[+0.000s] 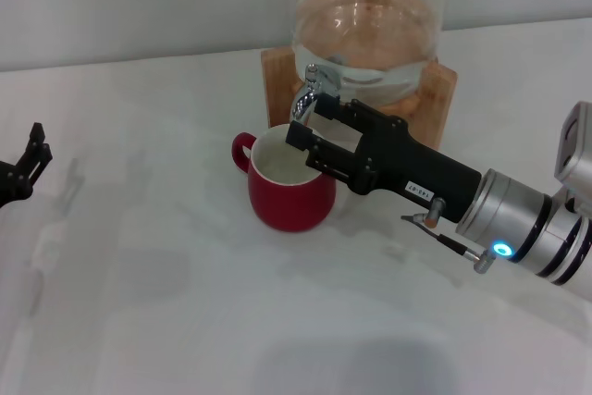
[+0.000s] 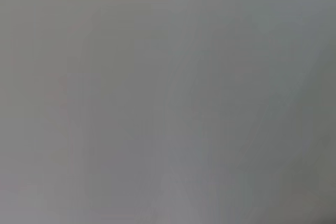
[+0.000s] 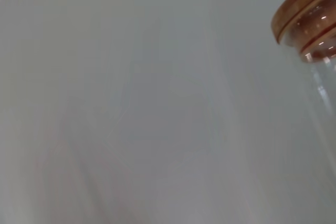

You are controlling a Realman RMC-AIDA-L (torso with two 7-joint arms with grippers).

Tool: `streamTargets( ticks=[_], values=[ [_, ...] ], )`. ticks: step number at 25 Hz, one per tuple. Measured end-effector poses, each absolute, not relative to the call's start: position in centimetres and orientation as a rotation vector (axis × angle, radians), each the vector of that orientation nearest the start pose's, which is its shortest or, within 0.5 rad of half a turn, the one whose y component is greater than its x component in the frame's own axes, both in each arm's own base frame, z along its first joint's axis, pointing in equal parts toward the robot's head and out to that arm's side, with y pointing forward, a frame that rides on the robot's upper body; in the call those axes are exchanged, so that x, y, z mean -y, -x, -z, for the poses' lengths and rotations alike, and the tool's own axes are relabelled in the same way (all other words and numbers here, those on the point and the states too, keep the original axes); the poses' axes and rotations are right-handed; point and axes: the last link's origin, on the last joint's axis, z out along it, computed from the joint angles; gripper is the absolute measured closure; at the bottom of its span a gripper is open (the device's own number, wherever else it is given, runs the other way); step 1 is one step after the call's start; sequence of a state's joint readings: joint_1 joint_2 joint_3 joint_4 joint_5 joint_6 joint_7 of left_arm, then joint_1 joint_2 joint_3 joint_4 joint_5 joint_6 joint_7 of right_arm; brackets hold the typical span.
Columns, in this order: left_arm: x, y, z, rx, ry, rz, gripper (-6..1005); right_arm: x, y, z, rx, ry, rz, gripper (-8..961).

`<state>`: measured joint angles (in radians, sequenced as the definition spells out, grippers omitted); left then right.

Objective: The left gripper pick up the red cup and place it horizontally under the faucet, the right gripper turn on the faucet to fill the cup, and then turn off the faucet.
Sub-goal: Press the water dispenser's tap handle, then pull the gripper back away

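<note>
The red cup (image 1: 289, 193) stands upright on the white table, its white inside showing and its handle towards my left. The chrome faucet (image 1: 309, 92) hangs just above the cup's far rim, fixed to the glass dispenser (image 1: 370, 16) on its wooden stand. My right gripper (image 1: 310, 122) reaches in from the right over the cup. Its fingers are apart, with the upper finger against the faucet. My left gripper (image 1: 37, 150) is at the far left edge, open and empty, well away from the cup. The left wrist view shows only a blank grey surface.
The wooden stand (image 1: 439, 90) and dispenser take up the table's back middle. The right wrist view shows the dispenser's wooden lid (image 3: 304, 6) and glass wall. The white table (image 1: 185, 302) stretches out in front of the cup.
</note>
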<state>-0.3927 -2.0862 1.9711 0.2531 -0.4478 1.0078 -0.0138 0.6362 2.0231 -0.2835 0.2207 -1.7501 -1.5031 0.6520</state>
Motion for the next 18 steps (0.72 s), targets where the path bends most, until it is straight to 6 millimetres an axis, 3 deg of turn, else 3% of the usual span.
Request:
streamTargets(
  ticks=[18],
  values=[
    [-33.51, 32.68, 2.72, 0.451, 1.705, 0.529, 112, -31.28, -23.19, 5.77, -0.599, 2.197, -1.308, 231]
  ],
)
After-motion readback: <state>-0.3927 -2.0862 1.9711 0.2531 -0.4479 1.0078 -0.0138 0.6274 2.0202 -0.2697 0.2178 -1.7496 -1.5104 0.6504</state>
